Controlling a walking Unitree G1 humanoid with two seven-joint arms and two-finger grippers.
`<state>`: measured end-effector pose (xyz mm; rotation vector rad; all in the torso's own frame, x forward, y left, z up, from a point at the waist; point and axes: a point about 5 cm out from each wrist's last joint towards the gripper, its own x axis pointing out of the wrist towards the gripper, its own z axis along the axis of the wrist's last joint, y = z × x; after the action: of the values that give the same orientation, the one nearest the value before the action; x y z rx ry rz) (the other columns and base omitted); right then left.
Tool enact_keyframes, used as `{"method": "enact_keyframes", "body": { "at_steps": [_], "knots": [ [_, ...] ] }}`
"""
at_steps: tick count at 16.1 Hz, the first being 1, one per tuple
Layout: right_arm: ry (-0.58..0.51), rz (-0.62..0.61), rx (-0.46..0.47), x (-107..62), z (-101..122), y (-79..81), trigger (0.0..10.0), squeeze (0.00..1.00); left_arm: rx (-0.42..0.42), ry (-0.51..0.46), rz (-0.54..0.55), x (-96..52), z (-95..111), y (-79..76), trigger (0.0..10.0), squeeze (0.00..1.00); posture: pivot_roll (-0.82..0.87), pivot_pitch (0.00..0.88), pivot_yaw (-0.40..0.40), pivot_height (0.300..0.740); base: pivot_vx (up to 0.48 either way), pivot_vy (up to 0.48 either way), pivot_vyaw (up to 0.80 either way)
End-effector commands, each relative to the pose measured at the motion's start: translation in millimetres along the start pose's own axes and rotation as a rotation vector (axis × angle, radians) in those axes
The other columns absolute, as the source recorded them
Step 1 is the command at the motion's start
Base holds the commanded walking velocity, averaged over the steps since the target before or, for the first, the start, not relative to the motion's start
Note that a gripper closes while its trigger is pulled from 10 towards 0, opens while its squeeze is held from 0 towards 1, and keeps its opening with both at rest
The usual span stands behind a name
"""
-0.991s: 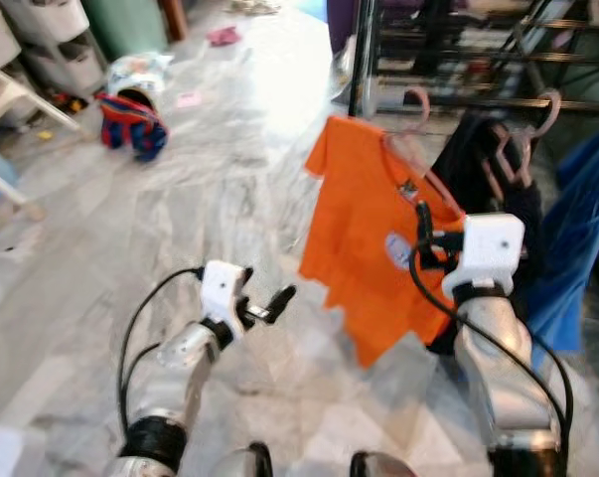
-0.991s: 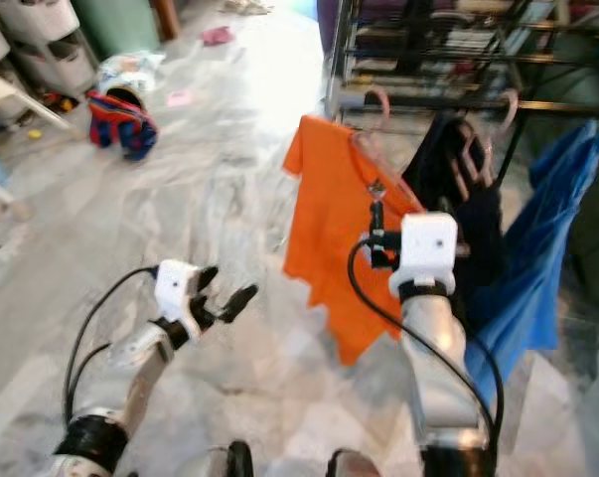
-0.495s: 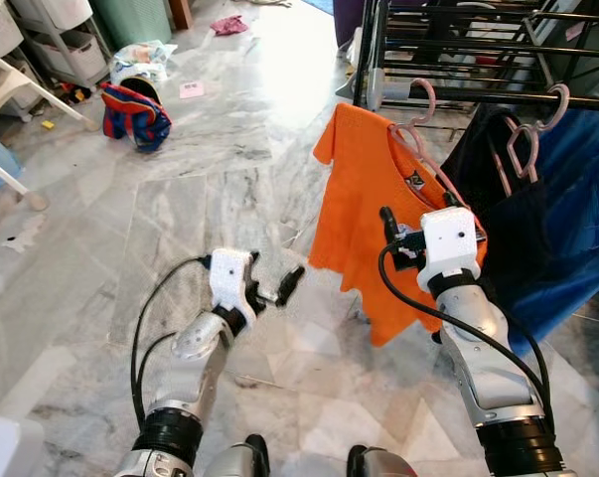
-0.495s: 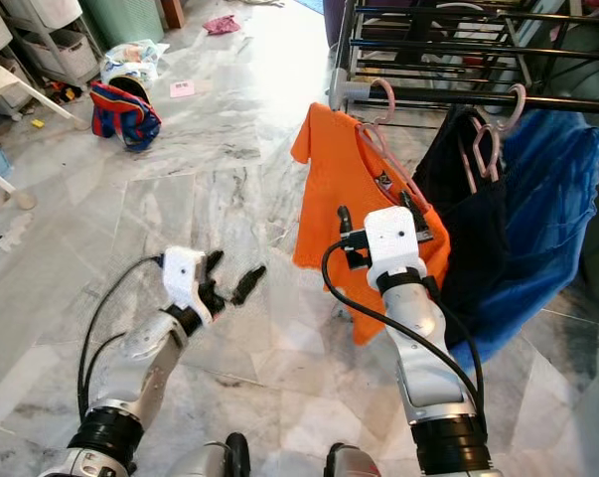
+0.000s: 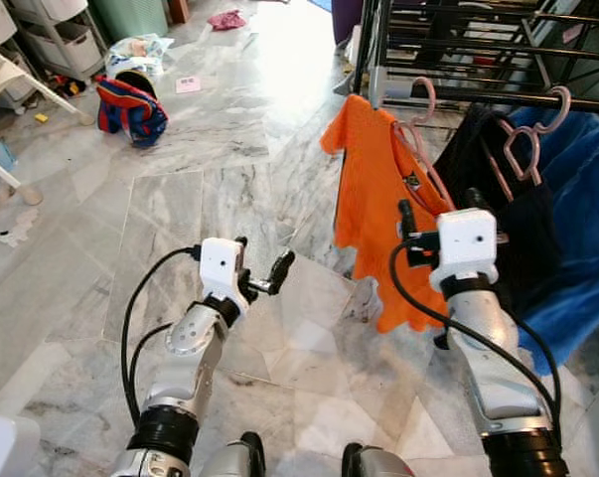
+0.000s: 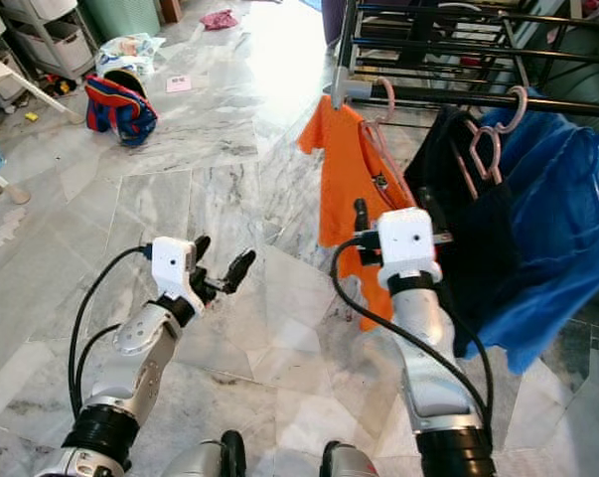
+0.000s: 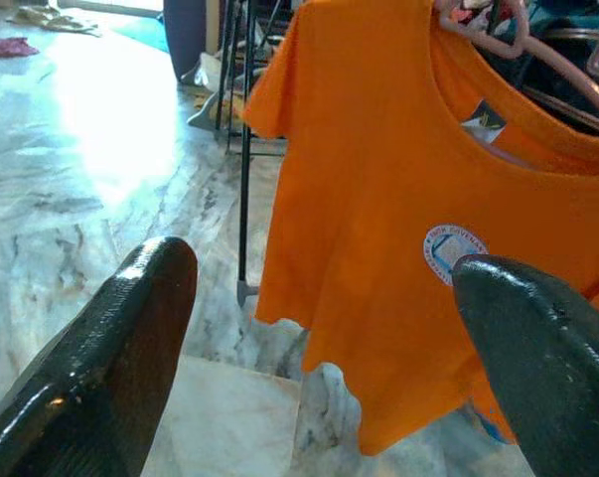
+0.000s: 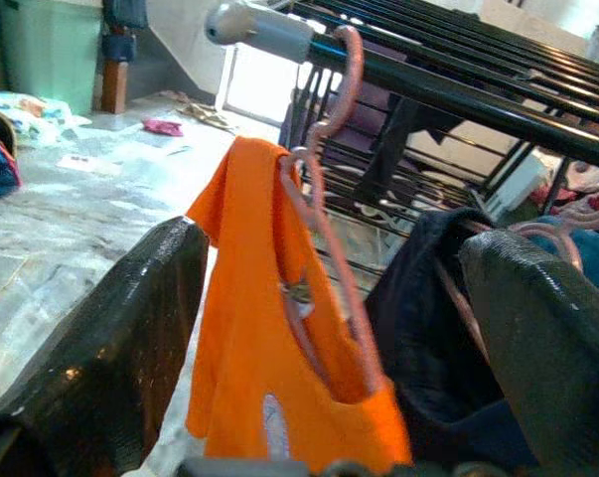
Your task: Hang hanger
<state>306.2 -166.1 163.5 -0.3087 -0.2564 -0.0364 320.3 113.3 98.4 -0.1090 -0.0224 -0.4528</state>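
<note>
An orange T-shirt [image 5: 376, 199] hangs on a pink hanger [image 8: 324, 214]. The hanger's hook sits over the black rail [image 5: 498, 95] of a drying rack, near the rail's grey end cap [image 8: 254, 22]. My right gripper [image 5: 438, 206] is open just in front of the shirt's lower half, with nothing between its fingers [image 8: 130, 328]. Lower and to the left, my left gripper [image 5: 261, 270] is open over the marble floor and points toward the shirt [image 7: 408, 219].
A black garment [image 5: 483, 189] and a blue one [image 5: 577, 209] hang on further pink hangers [image 5: 523, 149] to the right. A red and blue bag [image 5: 130, 107], white chair legs [image 5: 26, 79], drawers [image 5: 46, 35] and small litter lie far left.
The shirt, tilted toward my right gripper a second ago, now hangs straighter from the rail. The right gripper sits slightly lower and apart from it. The camera has shifted.
</note>
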Motion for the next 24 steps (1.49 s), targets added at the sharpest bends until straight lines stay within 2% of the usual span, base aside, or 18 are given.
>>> {"method": "enact_keyframes", "body": {
  "at_steps": [1, 4, 5, 7, 12, 18, 24],
  "knots": [
    [-0.009, -0.014, -0.002, -2.2, 1.7, -6.8, 10.0, 0.0, 0.018, -0.015, -0.019, 1.1, 5.7, 0.4, 10.0, 0.0, -0.09, 0.242, 0.007, 0.74, 0.0, 0.0, 0.0],
    [-0.009, -0.013, 0.025, -1.6, 1.2, -10.8, 10.0, 0.0, 0.01, -0.012, -0.023, 2.5, 3.5, 0.3, 10.0, 0.0, -0.09, 0.242, 0.0, 0.74, 0.0, 0.0, 0.0],
    [-0.005, 0.003, 0.042, -3.4, 1.9, -2.4, 10.0, 0.0, -0.015, -0.006, -0.018, 1.6, -0.1, -1.3, 10.0, 0.0, -0.09, 0.243, 0.002, 0.74, 0.0, 0.0, 0.0],
    [0.014, 0.004, 0.064, -6.2, -1.3, 3.1, 10.0, 0.0, -0.03, 0.012, -0.032, -0.6, -5.6, -6.5, 10.0, 0.0, -0.09, 0.239, 0.007, 0.74, 0.0, 0.0, 0.0],
    [0.03, -0.008, 0.09, -9.4, -5.5, 6.4, 10.0, 0.0, -0.027, 0.024, -0.08, -3.1, -9.3, -14.2, 10.0, 0.0, -0.07, 0.24, 0.02, 0.74, 0.0, 0.0, -0.8],
    [0.041, 0.017, 0.091, -13.9, -8.7, 18.1, 10.0, 0.0, -0.015, 0.035, -0.101, -4.8, -8.9, -13.8, 10.0, 0.0, -0.06, 0.232, 0.036, 0.74, 0.257, 0.0, 0.0],
    [0.04, 0.009, 0.108, -12.2, -6.9, 22.8, 10.0, 0.0, -0.014, 0.035, -0.119, -6.1, -8.5, -15.0, 10.0, 0.0, -0.06, 0.228, 0.041, 0.74, 0.281, 0.0, 0.61]
  ]
}}
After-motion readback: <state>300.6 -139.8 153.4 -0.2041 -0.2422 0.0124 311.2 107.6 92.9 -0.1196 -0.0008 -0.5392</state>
